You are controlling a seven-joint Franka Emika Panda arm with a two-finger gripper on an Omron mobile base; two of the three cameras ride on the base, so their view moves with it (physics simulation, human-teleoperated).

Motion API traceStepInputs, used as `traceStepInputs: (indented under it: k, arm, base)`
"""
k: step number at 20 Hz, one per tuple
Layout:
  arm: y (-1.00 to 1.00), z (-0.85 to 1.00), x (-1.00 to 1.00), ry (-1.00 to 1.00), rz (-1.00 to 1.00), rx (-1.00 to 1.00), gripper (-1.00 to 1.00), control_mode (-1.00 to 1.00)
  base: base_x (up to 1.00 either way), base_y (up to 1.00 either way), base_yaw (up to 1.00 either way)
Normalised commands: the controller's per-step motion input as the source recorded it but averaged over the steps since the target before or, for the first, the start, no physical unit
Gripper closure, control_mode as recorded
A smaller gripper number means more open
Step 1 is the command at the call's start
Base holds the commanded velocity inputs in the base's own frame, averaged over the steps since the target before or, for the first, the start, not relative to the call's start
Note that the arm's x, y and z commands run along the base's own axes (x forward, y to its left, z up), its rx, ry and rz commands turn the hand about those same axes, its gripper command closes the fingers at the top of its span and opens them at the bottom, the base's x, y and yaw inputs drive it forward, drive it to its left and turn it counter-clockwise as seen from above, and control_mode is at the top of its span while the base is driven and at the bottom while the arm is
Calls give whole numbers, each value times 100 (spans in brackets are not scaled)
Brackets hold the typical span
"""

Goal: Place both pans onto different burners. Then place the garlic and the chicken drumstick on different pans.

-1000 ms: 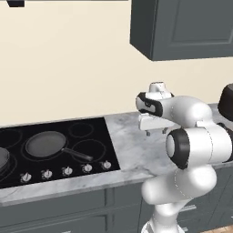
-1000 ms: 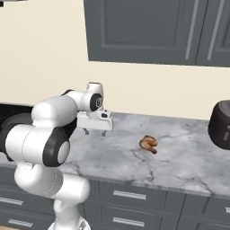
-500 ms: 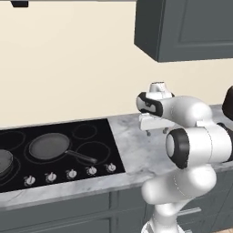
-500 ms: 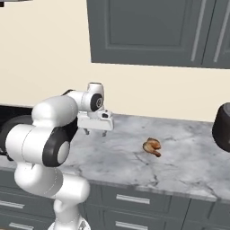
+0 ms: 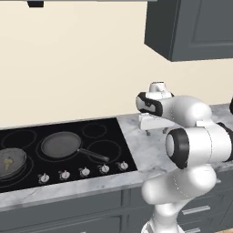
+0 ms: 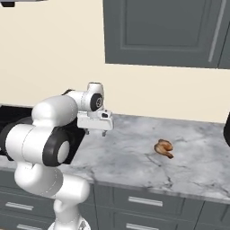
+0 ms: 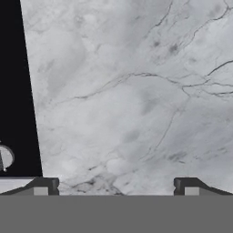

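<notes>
1. Orange-brown lumpy chicken drumstick: lies on the grey marbled counter, right of centre in the right base view, well apart from the gripper. Judged light, firm, irregular, perhaps slippery; best taken across the thick middle.
2. Small pale yellowish garlic: inside the deeper dark pan, lower left of the left base view.
3. Shallower wide pan: on a burner of the black cooktop, empty.
4. Fingers: spread apart, grasping nothing, above bare counter.
</notes>
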Motion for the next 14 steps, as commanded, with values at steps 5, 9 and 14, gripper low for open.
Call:
traceStepInputs:
  k: [5,9,14]
  arm:
    - [0,0,0,0,0,0,-100,100]
    - [0,0,0,0,0,0,-100,100]
    - [0,0,0,0,0,0,-100,100]
  base:
    - [28,33,0]
    - [36,34,0]
    - [50,12,0]
